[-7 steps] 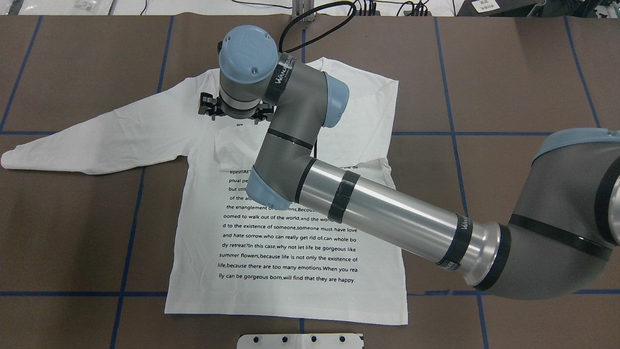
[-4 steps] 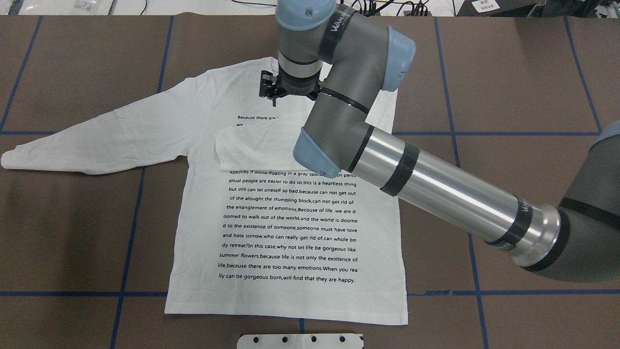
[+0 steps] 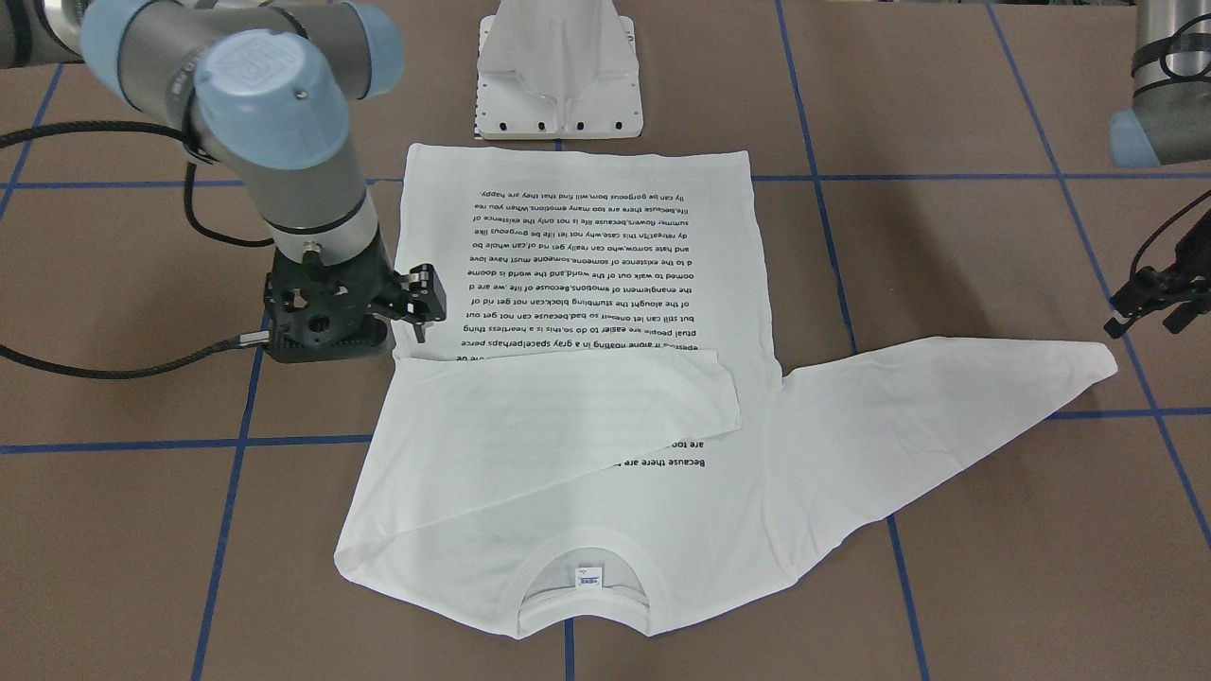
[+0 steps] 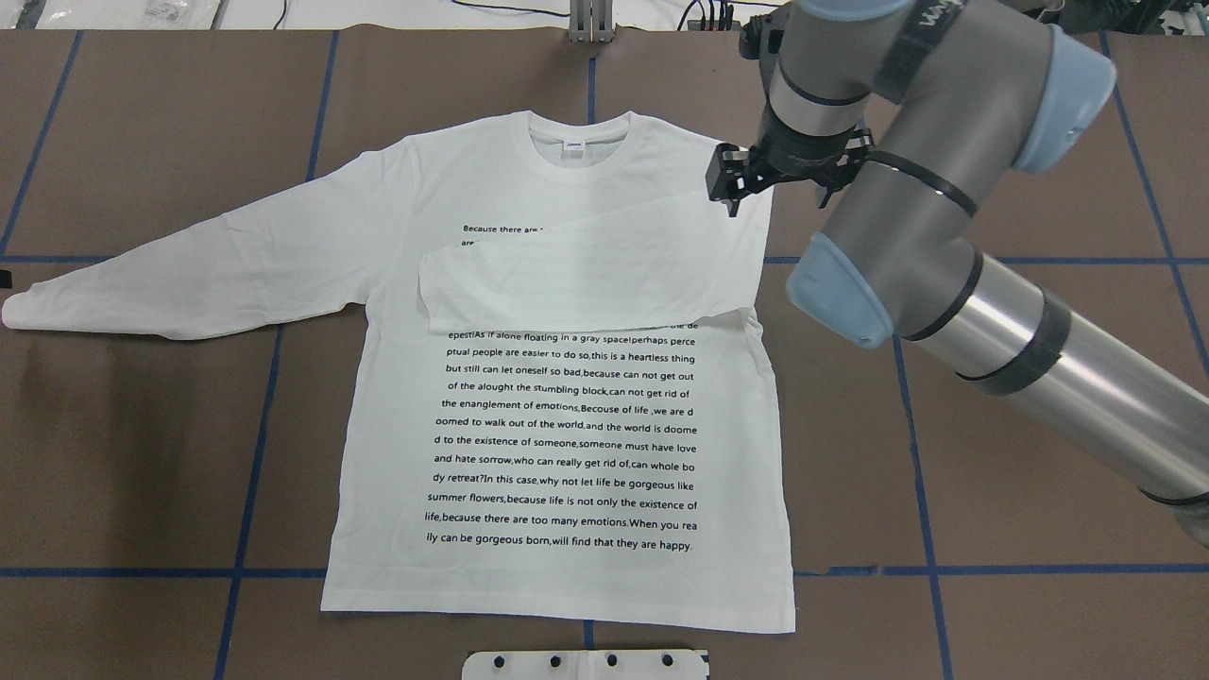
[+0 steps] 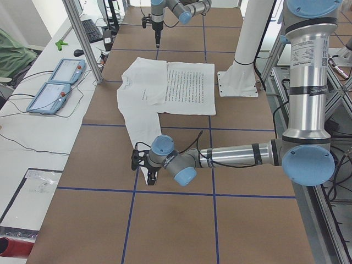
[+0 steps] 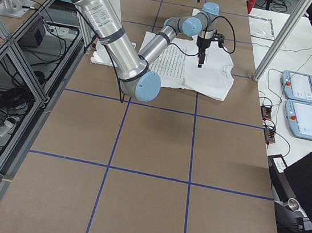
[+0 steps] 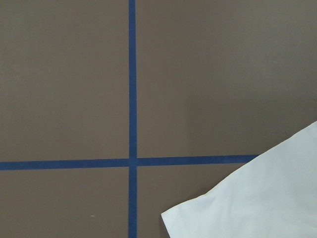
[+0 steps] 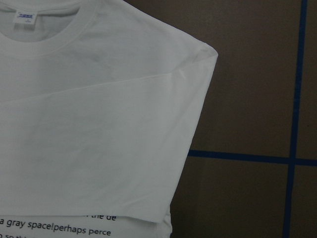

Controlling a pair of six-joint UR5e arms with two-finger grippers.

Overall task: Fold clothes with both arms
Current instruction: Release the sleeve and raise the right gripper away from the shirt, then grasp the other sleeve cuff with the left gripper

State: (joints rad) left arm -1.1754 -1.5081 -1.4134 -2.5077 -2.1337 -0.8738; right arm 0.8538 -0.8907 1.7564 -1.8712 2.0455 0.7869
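Right claw hangs spread and empty near the T-shirt shoulder (left claw spread too).

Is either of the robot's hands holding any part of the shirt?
No, nothing is held. The right gripper hangs with open fingers over the T-shirt at its shoulder edge. The left gripper is open beside the outstretched sleeve's end.

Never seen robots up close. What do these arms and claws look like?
Both the right arm and left arm are round tubes, grey and silver, with light blue caps at the joints and black bands. The right claw and left claw are black, two-fingered; a black braided cable runs to the right one.
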